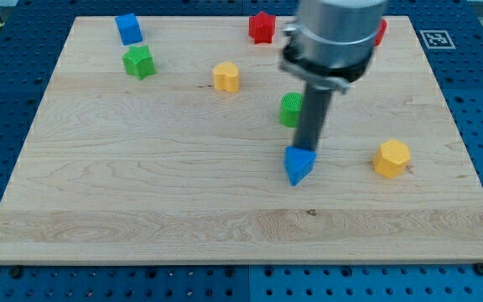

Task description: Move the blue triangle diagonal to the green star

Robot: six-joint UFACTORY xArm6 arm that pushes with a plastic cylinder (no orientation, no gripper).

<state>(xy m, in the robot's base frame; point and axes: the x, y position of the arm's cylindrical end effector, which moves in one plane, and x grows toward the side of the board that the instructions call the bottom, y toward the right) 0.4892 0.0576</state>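
On the pale wooden tabletop (141,201), the small blue triangle block (298,164) sits right of centre, my tip (307,150) touching its top edge; there is no end effector to clench. A steady leftward-upward push (kept centred) should reach the green star block (139,61).

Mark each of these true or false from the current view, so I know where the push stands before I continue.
1. My tip is at the top edge of the blue triangle. True.
2. The blue triangle sits right beside the green star. False: the star is far off toward the view's top left, just below the blue cube.
3. A green block stands just left of the rod, above the triangle. True.
4. Both yellow blocks are left of the rod. False: one yellow block is left, the other yellow block is right.
5. A red block lies near the board's top edge. True.
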